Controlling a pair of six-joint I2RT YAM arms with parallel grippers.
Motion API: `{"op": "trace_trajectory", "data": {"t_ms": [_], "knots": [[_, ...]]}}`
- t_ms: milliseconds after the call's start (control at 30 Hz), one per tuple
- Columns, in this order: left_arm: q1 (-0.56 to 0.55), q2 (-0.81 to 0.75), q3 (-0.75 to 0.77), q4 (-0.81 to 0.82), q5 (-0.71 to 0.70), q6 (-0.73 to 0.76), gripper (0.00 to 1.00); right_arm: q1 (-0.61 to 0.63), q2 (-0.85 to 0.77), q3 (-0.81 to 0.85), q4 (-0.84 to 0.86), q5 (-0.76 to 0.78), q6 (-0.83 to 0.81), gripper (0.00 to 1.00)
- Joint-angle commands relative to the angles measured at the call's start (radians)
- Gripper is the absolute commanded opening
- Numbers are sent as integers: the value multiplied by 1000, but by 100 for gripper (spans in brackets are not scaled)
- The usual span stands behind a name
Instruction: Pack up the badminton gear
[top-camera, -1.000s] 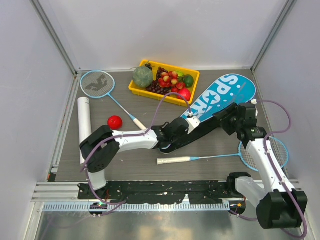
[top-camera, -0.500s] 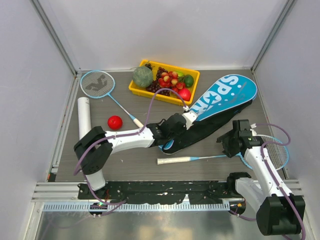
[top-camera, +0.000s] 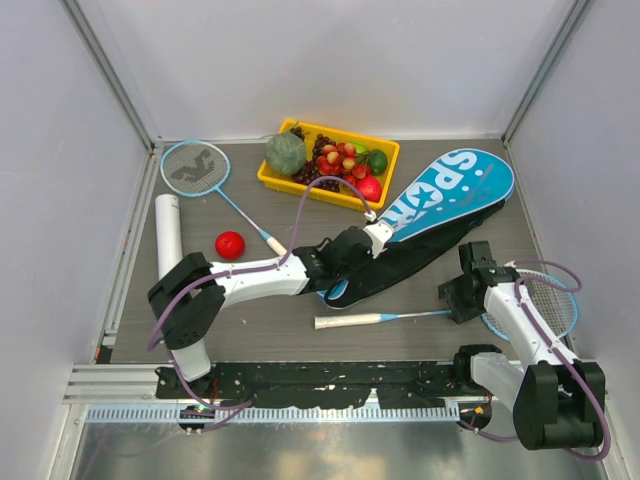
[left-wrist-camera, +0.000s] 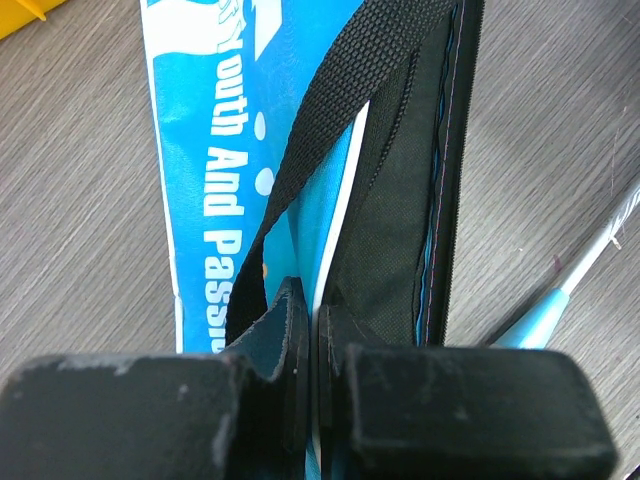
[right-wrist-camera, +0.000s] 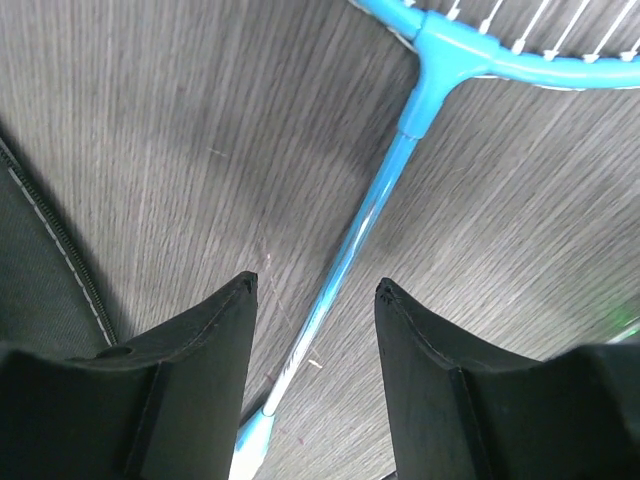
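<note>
A gray wooden tabletop (top-camera: 400, 345) sits inside plain white walls. The big blue bag (top-camera: 440, 195) (it says SPORT on it) lies slanted on the right half, with its wide end toward the back. A black flap of it lies beside the blue part.

The left hand (top-camera: 352, 262) is pinched tight on the thin end of the bag. Its fingers (left-wrist-camera: 290, 330) press together on the bag's edge, next to a black strap (left-wrist-camera: 340, 90).

One racket (top-camera: 400, 317) lies flat just in front of the bag, with its white handle to the left. Its round head is partly under the right arm. The right hand (top-camera: 462, 298) hangs low over this racket's thin blue stick. That hand is open, and the stick runs through the gap, not squeezed.

The other racket (top-camera: 195, 167) lies at the back left. The white tube (top-camera: 167, 235) lies along the left edge. A red ball (top-camera: 230, 244) sits near that racket's handle. A yellow tray (top-camera: 345, 133) of fruit is at the back.
</note>
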Motion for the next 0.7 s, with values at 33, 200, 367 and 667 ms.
{"op": "trace_trajectory", "data": {"t_ms": [33, 200, 367, 667], "knots": [[1, -59, 36, 35, -15, -46, 0, 1, 26, -22, 7, 70, 63, 53], [3, -79, 30, 29, -15, -78, 0, 1, 101, -25, 59, 71, 57, 45], [3, -82, 27, 32, -11, -92, 0, 3, 132, -22, 96, 68, 31, 29], [3, -81, 12, 49, -2, -95, 0, 3, 43, -19, 92, 73, -47, 5]]}}
